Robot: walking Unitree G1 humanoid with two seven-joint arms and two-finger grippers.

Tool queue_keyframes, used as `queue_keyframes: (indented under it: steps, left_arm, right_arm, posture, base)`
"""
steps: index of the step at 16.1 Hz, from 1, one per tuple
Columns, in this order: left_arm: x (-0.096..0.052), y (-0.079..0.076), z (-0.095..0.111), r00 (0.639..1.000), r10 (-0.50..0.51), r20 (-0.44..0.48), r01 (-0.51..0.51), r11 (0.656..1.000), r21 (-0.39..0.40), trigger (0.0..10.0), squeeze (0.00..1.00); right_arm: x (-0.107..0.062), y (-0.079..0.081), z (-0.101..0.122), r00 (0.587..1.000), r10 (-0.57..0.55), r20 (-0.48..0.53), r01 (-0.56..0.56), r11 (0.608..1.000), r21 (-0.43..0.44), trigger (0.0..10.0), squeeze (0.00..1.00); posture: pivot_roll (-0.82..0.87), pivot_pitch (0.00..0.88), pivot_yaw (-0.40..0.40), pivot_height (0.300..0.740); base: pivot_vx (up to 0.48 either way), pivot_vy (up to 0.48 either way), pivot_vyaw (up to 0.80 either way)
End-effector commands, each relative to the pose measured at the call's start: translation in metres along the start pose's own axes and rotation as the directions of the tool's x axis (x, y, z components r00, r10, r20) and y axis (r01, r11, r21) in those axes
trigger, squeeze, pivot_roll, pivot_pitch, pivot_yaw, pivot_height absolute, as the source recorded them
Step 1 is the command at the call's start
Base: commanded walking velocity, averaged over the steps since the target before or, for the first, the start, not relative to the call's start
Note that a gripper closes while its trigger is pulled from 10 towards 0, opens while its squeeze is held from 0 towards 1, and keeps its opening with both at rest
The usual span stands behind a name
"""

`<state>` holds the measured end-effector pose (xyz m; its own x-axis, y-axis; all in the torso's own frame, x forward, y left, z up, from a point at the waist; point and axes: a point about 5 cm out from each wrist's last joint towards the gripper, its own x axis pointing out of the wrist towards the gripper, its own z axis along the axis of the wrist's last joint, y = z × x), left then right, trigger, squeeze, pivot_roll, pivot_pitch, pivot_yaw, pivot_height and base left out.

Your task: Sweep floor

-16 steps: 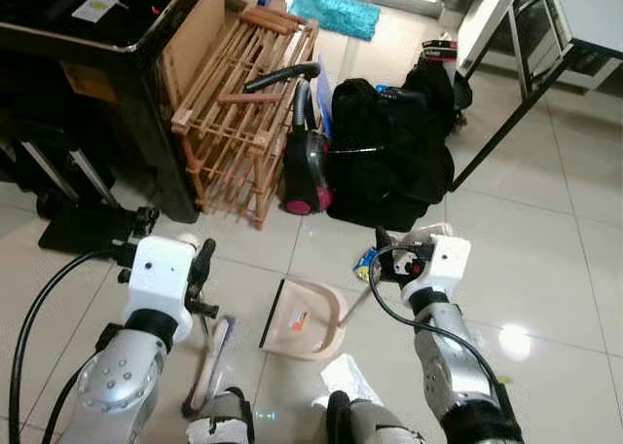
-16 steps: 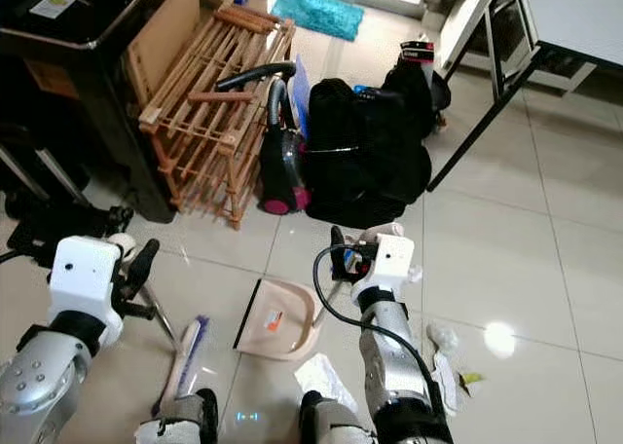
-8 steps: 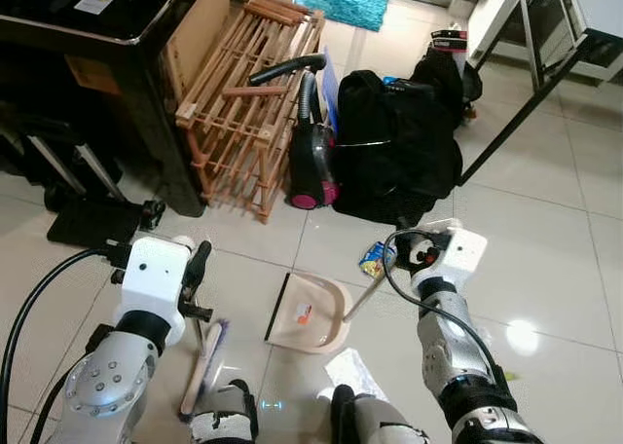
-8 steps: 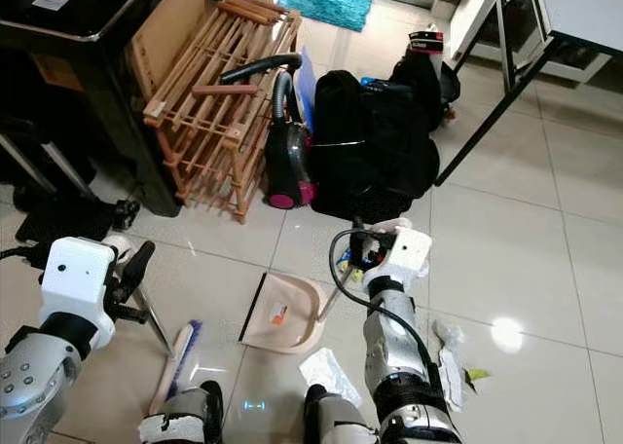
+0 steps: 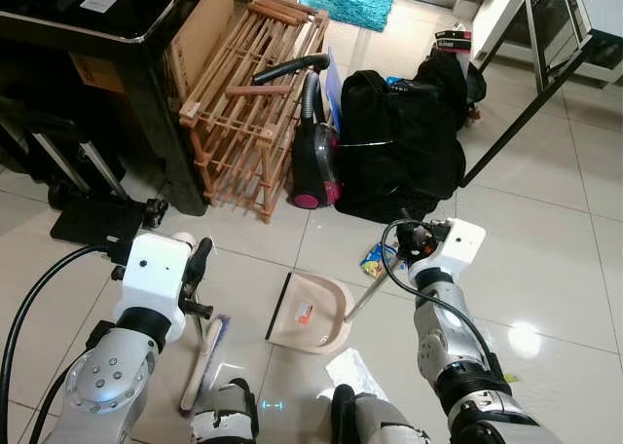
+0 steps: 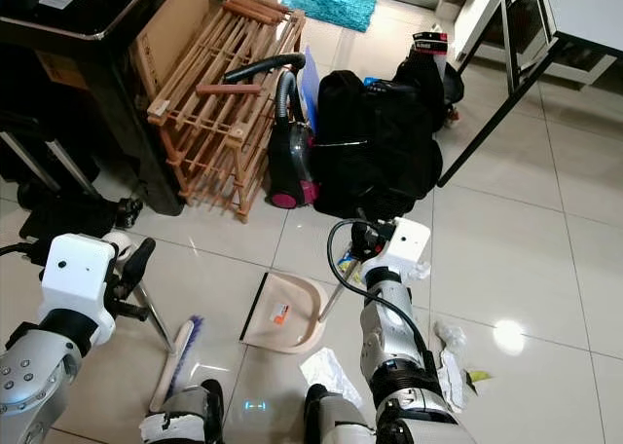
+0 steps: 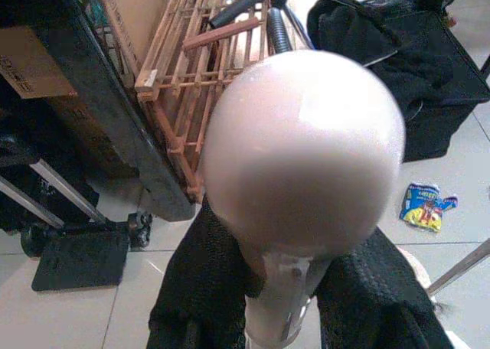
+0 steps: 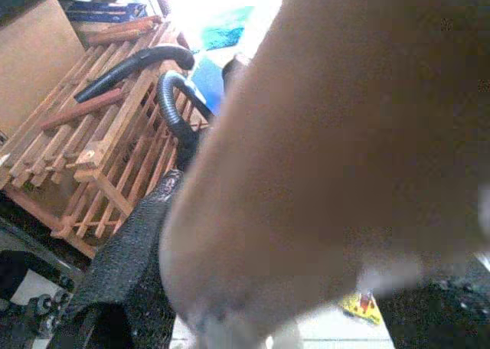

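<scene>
Presently, the left gripper (image 5: 200, 278) is clamped on the handle of the broom (image 5: 204, 358), its 2 black fingers (image 7: 200, 284) pressing either side of the pale rounded handle top in the left wrist view. The broom head, with blue and pink bristles, rests on the tiled floor (image 5: 545, 240) just beside the robot's left foot. The right gripper (image 5: 417, 241) is closed on the upper end of the dustpan handle (image 5: 366, 293), which slants down to the beige dustpan (image 5: 310, 314) lying flat on the tiles between the 2 arms, near the broom head but apart from it. A small blue and yellow wrapper (image 5: 371, 261) lies on the floor just beside the dustpan handle. A crumpled white paper (image 5: 352, 372) lies just below the dustpan, and further scraps (image 6: 448, 361) lie beside the right arm. Beyond the dustpan stand a black bag (image 5: 399, 147), a pink and black vacuum cleaner (image 5: 313, 162) and a tilted wooden rack (image 5: 248, 93) leaning against a dark cabinet (image 5: 97, 35). A teal mat (image 5: 352, 1) lies further back.
</scene>
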<state>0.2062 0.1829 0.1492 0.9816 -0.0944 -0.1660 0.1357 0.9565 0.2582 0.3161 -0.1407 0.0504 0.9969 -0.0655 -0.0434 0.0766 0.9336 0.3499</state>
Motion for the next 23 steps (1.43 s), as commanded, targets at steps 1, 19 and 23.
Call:
queue_keyframes:
  steps: [1, 19, 23]
  left_arm:
    - [-0.001, -0.002, 0.001, 1.000, -0.018, -0.001, 0.018, 1.000, 0.001, 10.0, 0.00]
    - [0.000, -0.004, 0.002, 1.000, -0.028, 0.003, 0.028, 1.000, -0.001, 10.0, 0.00]
    - [0.001, -0.007, 0.005, 1.000, -0.024, 0.013, 0.024, 1.000, -0.003, 10.0, 0.00]
  right_arm:
    - [-0.001, -0.004, -0.001, 1.000, -0.022, 0.005, 0.022, 1.000, 0.009, 10.0, 0.00]
    - [-0.005, -0.009, -0.003, 0.996, -0.083, 0.034, 0.080, 0.994, 0.072, 0.0, 0.00]
    - [-0.002, 0.000, 0.001, 0.998, -0.016, 0.055, 0.013, 0.999, 0.048, 0.0, 0.00]
  posture:
    - [0.23, 0.250, -0.089, 0.740]
    - [0.22, 0.241, -0.081, 0.740]
    - [0.22, 0.241, -0.083, 0.740]
  base:
    - [0.000, 0.000, 0.00]
    - [0.000, 0.000, 0.00]
    - [0.000, 0.000, 0.00]
